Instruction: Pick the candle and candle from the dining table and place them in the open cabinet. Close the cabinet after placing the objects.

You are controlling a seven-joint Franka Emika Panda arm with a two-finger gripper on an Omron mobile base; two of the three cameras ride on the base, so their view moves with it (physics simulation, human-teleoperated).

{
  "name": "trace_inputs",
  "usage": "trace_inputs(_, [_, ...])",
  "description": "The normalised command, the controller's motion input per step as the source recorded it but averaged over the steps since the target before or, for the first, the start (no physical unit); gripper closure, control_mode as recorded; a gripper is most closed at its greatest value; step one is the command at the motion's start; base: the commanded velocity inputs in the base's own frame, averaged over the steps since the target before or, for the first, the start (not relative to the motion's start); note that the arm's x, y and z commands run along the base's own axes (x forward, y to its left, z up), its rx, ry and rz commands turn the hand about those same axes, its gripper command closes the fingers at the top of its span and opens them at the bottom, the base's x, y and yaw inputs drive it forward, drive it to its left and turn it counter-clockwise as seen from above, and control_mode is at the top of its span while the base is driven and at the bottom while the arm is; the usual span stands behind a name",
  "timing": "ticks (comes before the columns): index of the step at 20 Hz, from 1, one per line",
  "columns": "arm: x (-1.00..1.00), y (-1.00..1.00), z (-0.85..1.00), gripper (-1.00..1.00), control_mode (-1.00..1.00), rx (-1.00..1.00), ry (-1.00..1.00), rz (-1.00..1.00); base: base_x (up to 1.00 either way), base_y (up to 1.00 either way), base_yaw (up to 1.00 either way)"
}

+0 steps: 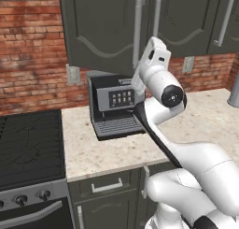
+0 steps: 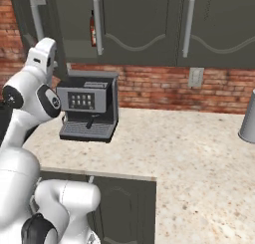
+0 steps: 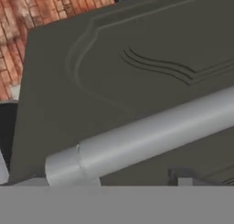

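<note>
Hand view: cabinet (image 3: 137, 72) door handle (image 3: 151, 131) just beyond open pincer (image 3: 183, 178).

We see a black coffee machine (image 1: 114, 106) on the speckled counter (image 1: 93, 148), beside the stove (image 1: 28, 148), backed by brick wall (image 1: 28, 50).

A coffee machine (image 1: 115, 106) is set on the counter (image 1: 102, 153) against the brick wall (image 1: 32, 50), under the cabinet (image 1: 107, 27); a stove (image 1: 28, 148) is placed at its nine o'clock
</note>
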Motion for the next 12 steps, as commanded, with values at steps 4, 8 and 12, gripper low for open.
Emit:
trace_inputs(4, [0.61,-0.31,0.13,-1.0,-1.0,0.1,-0.02,0.0,0.0,0.0,0.0])
trace_inputs(8, [0.69,-0.32,0.06,-1.0,-1.0,0.11,-0.01,0.0,0.0,0.0,0.0])
trace_inputs(12, [0.78,-0.34,0.0,-1.0,-1.0,0.11,0.0,0.0,0.0,0.0,0.0])
